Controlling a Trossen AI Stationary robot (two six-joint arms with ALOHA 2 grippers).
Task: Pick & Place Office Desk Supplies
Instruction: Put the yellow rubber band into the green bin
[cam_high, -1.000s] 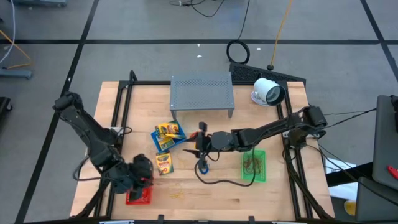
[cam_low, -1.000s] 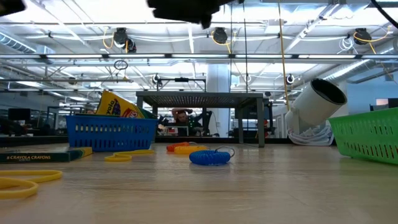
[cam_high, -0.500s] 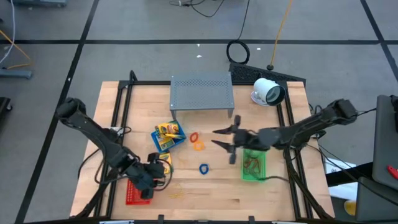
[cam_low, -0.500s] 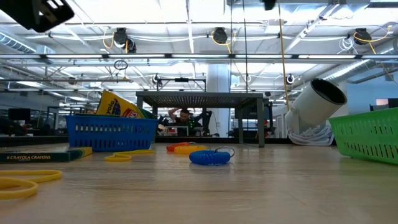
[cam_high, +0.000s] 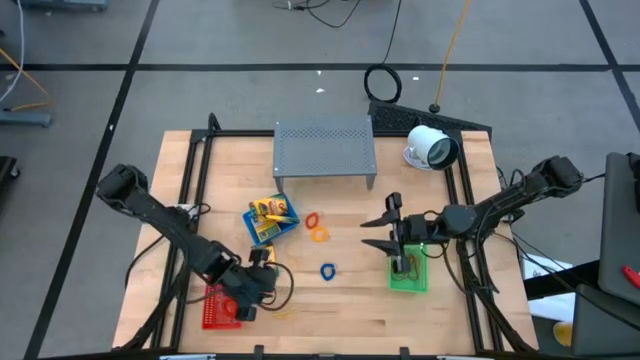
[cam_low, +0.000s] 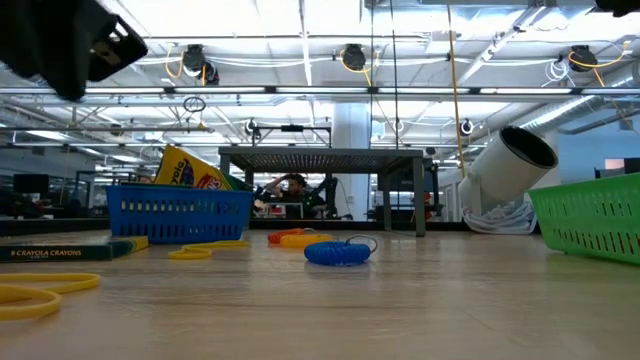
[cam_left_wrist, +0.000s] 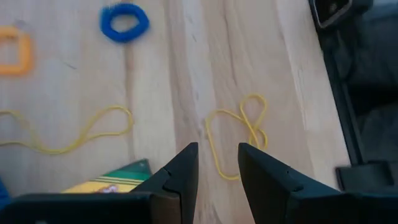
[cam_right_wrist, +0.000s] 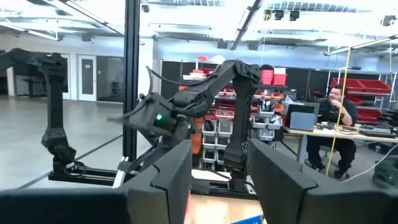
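My left gripper (cam_high: 264, 284) hangs low over the table's near left, just right of the red basket (cam_high: 218, 310). It is open by a narrow gap, and a yellow rubber band (cam_left_wrist: 239, 134) lies on the wood ahead of its fingertips (cam_left_wrist: 217, 171). A crayon pack (cam_left_wrist: 112, 180) lies flat beside it. More crayon packs lean in the blue basket (cam_high: 270, 218). Orange bands (cam_high: 318, 230) and a blue band (cam_high: 327, 270) lie mid-table. My right gripper (cam_high: 383, 226) is open and raised, left of the green basket (cam_high: 408, 268).
The grey perforated stand (cam_high: 325, 150) is at the far middle, with the white round device (cam_high: 430, 148) at the far right. A second yellow band (cam_left_wrist: 68, 134) lies near the crayon pack. Bare wood lies between the blue band and the green basket.
My right gripper has drawn back from above the blue band toward the table's right edge, tipping up to about level. My left gripper has gone from over the red basket toward the table's right and down, rolling about its own axis.
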